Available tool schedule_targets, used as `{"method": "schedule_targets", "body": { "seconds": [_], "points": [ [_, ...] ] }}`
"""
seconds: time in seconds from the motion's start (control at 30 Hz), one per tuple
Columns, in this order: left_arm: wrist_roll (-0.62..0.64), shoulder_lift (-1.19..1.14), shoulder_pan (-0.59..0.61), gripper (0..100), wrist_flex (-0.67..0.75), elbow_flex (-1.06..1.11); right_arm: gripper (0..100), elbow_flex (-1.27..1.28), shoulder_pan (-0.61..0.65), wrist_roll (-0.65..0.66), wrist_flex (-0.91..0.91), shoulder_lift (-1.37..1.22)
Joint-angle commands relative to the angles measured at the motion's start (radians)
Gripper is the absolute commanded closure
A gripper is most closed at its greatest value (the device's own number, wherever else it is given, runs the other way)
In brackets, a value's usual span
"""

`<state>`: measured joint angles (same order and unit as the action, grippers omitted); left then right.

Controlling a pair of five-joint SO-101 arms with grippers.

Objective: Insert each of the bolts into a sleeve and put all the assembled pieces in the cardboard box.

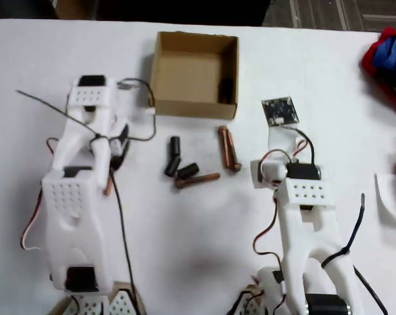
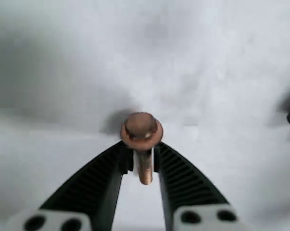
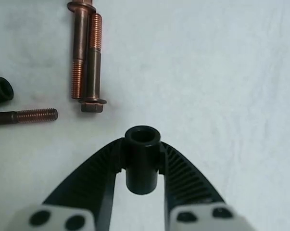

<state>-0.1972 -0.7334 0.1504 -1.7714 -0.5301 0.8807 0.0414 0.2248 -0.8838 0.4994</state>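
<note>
My left gripper (image 2: 144, 155) is shut on a copper bolt (image 2: 141, 131), whose head points away from the wrist, held over bare table at the left. My right gripper (image 3: 142, 150) is shut on a black sleeve (image 3: 142, 161) with its open bore showing. Just beyond it lie two copper bolts (image 3: 84, 55) side by side, a third bolt (image 3: 24, 116) and another sleeve (image 3: 0, 90). From above, three loose black sleeves (image 1: 175, 157) and the bolts (image 1: 229, 149) lie in front of the open cardboard box (image 1: 184, 105). A dark piece (image 1: 225, 88) sits in the box.
The left arm (image 1: 76, 197) stands left of the parts and the right arm (image 1: 306, 197) to their right, both trailing cables. Coloured cloth (image 1: 385, 49) lies at the far right edge, with a white object (image 1: 389, 197) below it. Bare tabletop lies between the arms.
</note>
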Motion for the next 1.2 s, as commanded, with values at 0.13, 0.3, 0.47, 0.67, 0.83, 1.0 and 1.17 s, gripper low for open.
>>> {"method": "schedule_targets", "body": {
  "seconds": [0.13,0.3,0.47,0.67,0.83,1.0,1.17],
  "points": [
    [-0.008,0.124,0.005,77,0.012,-0.031,97.9,-0.044,-0.005,-0.072,0.019,0.050],
    [0.072,0.072,0.031,77,0.061,-0.036,97.9,-0.044,-0.005,-0.071,0.041,0.050],
    [0.100,0.081,0.075,83,0.147,-0.027,97.9,-0.043,-0.005,-0.075,0.047,0.050],
    [0.078,0.275,0.129,85,0.189,0.163,97.9,-0.040,-0.007,-0.075,0.047,0.050],
    [0.021,0.638,0.152,85,0.562,0.723,97.9,-0.040,-0.005,-0.075,0.061,0.048],
    [0.026,0.956,0.146,85,1.007,1.162,97.9,-0.040,-0.005,-0.075,0.068,0.041],
    [0.026,0.916,0.080,85,1.003,1.178,97.9,-0.038,-0.005,-0.075,0.068,0.041]
  ]
}}
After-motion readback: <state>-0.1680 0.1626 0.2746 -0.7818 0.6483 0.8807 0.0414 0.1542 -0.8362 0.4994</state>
